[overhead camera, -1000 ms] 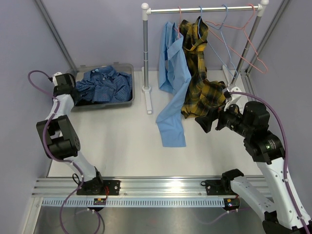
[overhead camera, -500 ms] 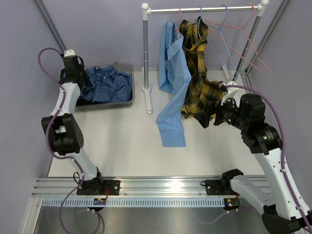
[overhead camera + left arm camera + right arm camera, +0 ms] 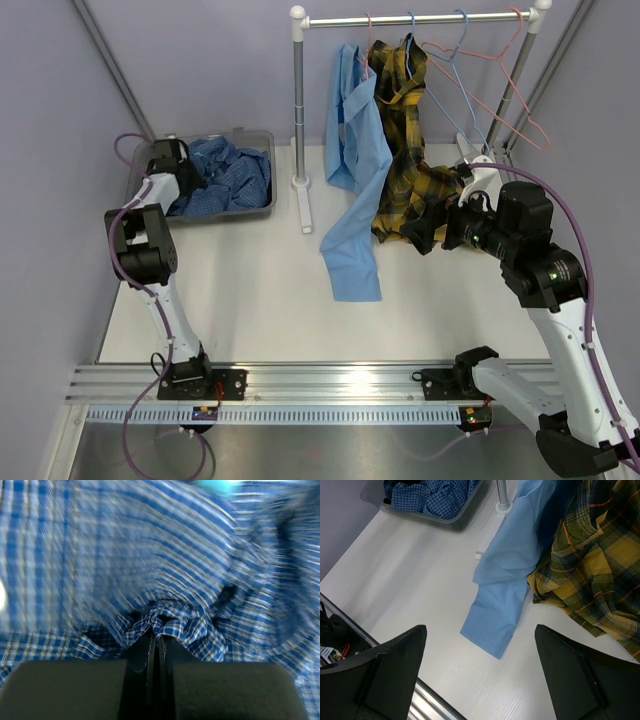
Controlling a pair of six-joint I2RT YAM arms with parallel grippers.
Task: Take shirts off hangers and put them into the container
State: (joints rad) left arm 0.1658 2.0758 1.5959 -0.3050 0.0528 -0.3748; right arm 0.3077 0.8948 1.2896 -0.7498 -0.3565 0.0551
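Pale lilac walls enclose a white table [image 3: 260, 290], with a silver rail [image 3: 420, 18] across the upper right of the top view. The container [image 3: 232, 214] sits in the upper left of that view, and the dark blue check shirt [image 3: 232, 172] lies crumpled inside it. The left gripper [image 3: 178, 170] reaches into the tub's left end. In the left wrist view its fingers [image 3: 150, 655] are pressed together, pinching a small fold of the check cloth that bunches right at their tips.

The light blue shirt [image 3: 352, 150] hangs from the rail just right of the post, its sleeve trailing onto the table at the centre of the frame. The yellow-and-black plaid shirt [image 3: 408, 150] hangs beside it, touching it. Empty hangers [image 3: 458, 30], pink and light blue, hang further right on the rail.

The right gripper [image 3: 425, 235] hovers at the plaid shirt's lower edge, centre right, jaws spread wide and holding nothing. Its wrist view looks down on the blue sleeve and the plaid hem.
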